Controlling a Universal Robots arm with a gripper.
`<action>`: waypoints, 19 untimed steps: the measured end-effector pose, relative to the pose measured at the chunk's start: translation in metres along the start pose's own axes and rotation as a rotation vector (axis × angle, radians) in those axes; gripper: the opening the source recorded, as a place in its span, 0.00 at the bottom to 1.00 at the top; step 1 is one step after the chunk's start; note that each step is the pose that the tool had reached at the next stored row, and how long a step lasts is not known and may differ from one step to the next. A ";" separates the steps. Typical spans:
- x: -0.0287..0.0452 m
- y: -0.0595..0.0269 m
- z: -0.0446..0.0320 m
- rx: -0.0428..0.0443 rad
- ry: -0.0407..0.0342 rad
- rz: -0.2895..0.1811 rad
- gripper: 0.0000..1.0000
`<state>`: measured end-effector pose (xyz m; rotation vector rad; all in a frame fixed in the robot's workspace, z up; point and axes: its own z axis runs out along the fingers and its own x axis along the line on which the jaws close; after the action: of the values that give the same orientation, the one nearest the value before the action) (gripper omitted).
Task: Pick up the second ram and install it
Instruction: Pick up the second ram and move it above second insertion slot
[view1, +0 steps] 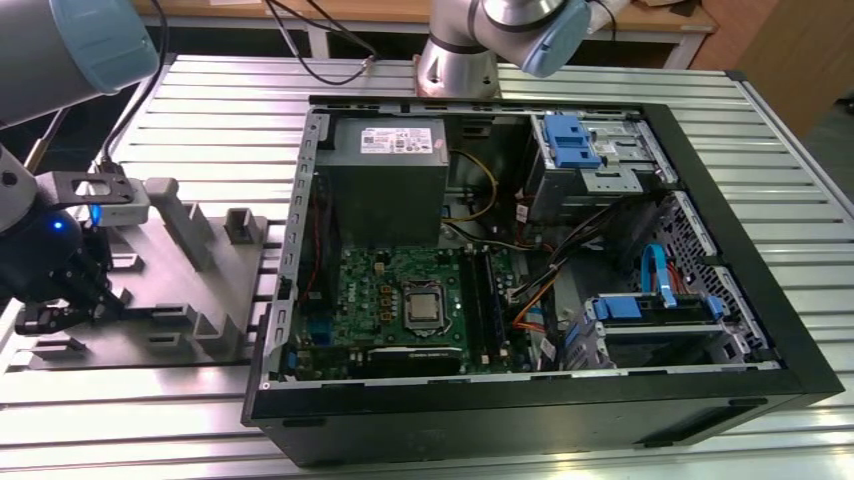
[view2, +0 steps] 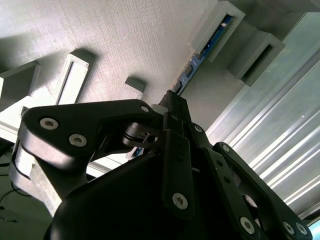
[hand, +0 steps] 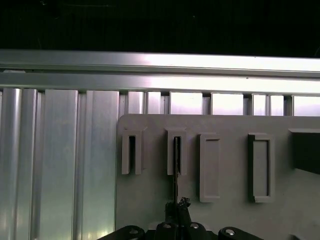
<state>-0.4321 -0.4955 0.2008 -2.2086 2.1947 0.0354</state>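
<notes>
Black-linked claw (view2: 172, 102) seemingly pinches one end of the second ram (view2: 195, 62), which stands in its slot on the grey holder (view2: 125, 35) on the bench (view1: 214, 110), not yet lifted, well apart from the open computer case (view1: 534, 410).

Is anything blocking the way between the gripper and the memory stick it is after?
Nothing visible does. In the second wrist view the gripper sits right at the memory stick, which stands on edge in a slot of the grey holder.
</notes>
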 end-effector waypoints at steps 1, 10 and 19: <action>0.0000 0.0000 0.0000 0.0000 0.0000 0.000 0.13; 0.0000 0.0000 -0.0002 0.0000 0.0000 0.000 0.11; 0.0000 0.0000 -0.0002 0.0006 0.0001 0.019 0.11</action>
<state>-0.4321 -0.4955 0.2011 -2.1877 2.2154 0.0351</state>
